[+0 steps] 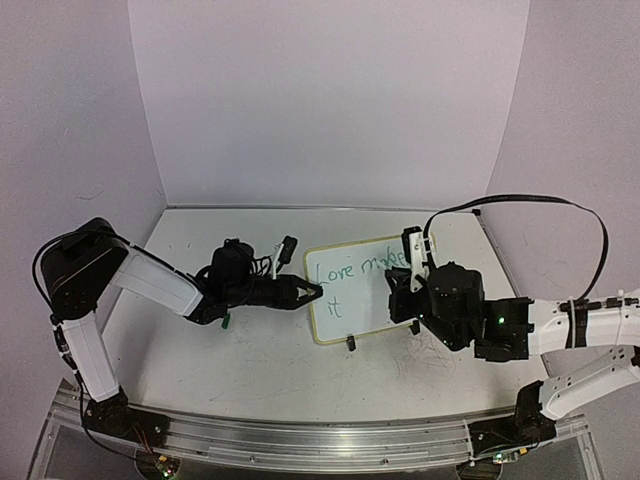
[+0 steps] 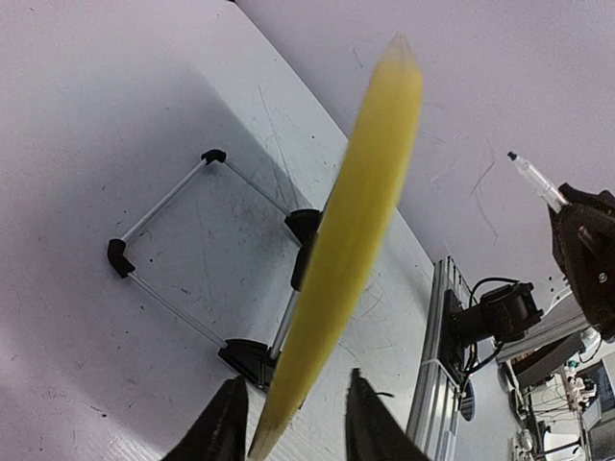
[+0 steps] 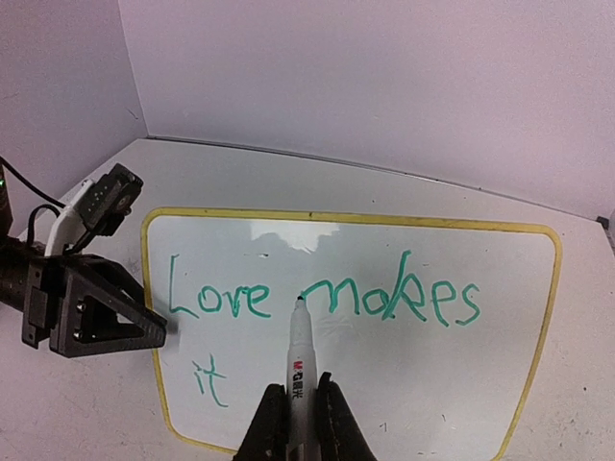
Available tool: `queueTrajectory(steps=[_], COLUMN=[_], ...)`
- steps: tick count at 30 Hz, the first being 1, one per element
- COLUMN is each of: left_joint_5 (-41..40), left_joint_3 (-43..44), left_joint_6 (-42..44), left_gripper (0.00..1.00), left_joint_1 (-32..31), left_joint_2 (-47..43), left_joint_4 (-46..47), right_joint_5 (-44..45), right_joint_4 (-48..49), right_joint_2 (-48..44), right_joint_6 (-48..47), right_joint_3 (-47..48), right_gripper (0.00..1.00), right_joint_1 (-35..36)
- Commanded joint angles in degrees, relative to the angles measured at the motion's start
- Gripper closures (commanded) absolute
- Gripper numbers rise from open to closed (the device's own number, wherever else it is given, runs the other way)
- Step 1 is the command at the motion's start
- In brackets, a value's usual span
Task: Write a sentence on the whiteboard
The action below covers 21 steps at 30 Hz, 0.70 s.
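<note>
Clamped on a white marker pen [image 3: 298, 357] with a dark tip, the right jaws showed only their tips, the rest cut off. Whether that tip touched the small white, yellow-framed whiteboard [image 3: 404, 403] was unclear. It stood tilted on the pale desk [image 1: 250, 370], green "Love makes it" written across. Its left edge, a yellow blur, sat between the left jaws, contact unclear.

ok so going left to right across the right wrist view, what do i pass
left tool closing on the whiteboard edge → green "Love" → marker held in the right tool → green "makes"
</note>
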Motion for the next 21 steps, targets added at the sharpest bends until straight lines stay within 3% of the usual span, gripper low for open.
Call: queueTrajectory(steps=[1, 3, 8, 16, 21], left_joint_5=[-2.11, -2.99, -5.74, -6.51, -11.53], left_joint_3=[1.59, 1.79, 2.37, 4.85, 2.94], left_joint_6=[0.77, 1.42, 2.42, 2.80, 4.98], left_gripper=[0.72, 0.79, 0.84, 0.76, 0.93], left_joint_1=[-0.60, -0.91, -2.38, -4.24, -4.35], left_joint_2=[1.50, 1.83, 2.66, 5.81, 4.43], left_joint_4=[4.32, 4.58, 4.76, 5.29, 5.36], right_joint_5=[-1.01, -1.15, -8.79, -13.90, -14.46], right_joint_4=[0.80, 0.87, 1.71, 5.63, 8.75], right_joint_2=[-1.97, -2.33, -3.13, -2.80, -1.07], right_joint_6=[-0.97, -2.02, -4.95, -9.63, -11.44], right_joint_3=[-1.37, -2.22, -3.27, -3.37, -3.40], right_gripper=[1.00, 1.00, 1.00, 1.00, 1.00], right_joint_1=[-0.32, -0.82, -6.74, -10.25, -10.26])
